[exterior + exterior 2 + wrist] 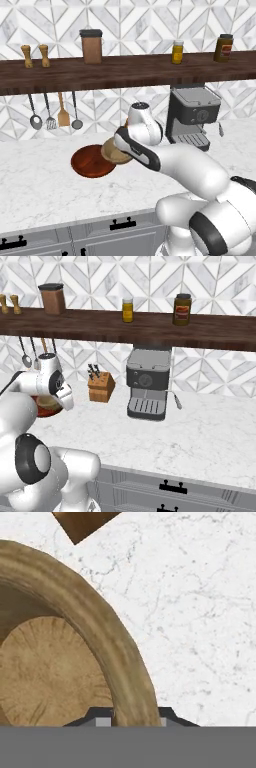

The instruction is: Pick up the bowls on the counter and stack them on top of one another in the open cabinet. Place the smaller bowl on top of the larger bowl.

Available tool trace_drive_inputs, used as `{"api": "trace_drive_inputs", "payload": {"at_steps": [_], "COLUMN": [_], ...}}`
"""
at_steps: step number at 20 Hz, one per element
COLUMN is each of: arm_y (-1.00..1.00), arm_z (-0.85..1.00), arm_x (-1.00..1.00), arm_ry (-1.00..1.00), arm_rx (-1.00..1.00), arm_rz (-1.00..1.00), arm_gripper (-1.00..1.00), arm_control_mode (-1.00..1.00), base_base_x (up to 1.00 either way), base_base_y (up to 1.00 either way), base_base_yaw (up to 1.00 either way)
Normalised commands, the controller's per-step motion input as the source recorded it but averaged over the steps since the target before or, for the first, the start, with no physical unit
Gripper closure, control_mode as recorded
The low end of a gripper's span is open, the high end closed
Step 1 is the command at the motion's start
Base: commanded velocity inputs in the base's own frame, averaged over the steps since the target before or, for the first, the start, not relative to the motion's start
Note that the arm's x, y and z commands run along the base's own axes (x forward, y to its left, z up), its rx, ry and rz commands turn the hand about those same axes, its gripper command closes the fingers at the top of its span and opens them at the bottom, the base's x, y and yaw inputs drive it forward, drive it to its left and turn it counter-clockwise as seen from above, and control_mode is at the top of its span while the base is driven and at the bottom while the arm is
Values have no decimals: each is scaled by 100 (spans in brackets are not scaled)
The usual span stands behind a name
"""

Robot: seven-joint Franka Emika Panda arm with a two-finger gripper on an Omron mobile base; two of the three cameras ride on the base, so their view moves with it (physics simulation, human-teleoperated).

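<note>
The smaller bowl (60, 662), light tan wood, lies close under the hand camera. Its rim runs between my gripper's (132, 721) two fingertips, which press it from both sides, so the gripper is shut on the rim. In the left base view the smaller bowl (114, 152) sits at the right edge of the larger bowl (92, 161), a dark reddish-brown shallow dish on the counter (40, 190). I cannot tell whether the two touch. The open cabinet (125, 72) is the dark shelf board above. From the right, both bowls (47, 404) peek out beneath my wrist.
A knife block (101, 387) stands just behind the bowls, and a coffee machine (147, 383) is to its right. The shelf carries a brown canister (91, 46), shakers (35, 56) and two jars (177, 51). Utensils (55, 117) hang below it.
</note>
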Motion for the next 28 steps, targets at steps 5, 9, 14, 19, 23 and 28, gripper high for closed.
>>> {"api": "trace_drive_inputs", "payload": {"at_steps": [5, 9, 14, 19, 23, 28], "arm_y": [80, 14, 29, 54, 25, -4], "arm_z": [0, -9, -31, -5, -24, -34], "arm_x": [36, 1, 19, 23, 16, 20], "arm_ry": [-3, 0, 0, 0, -1, -4], "arm_rx": [1, 1, 0, 0, 0, -1], "arm_rz": [0, 0, 0, 0, 0, 0], "arm_gripper": [100, 100, 100, 100, 100, 100], "arm_control_mode": [-100, -100, -100, -100, -100, -100], "base_base_x": [0, 0, 0, 0, 0, 0], "base_base_y": [0, 0, 0, 0, 0, 0], "base_base_yaw": [0, 0, 0, 0, 0, 0]}}
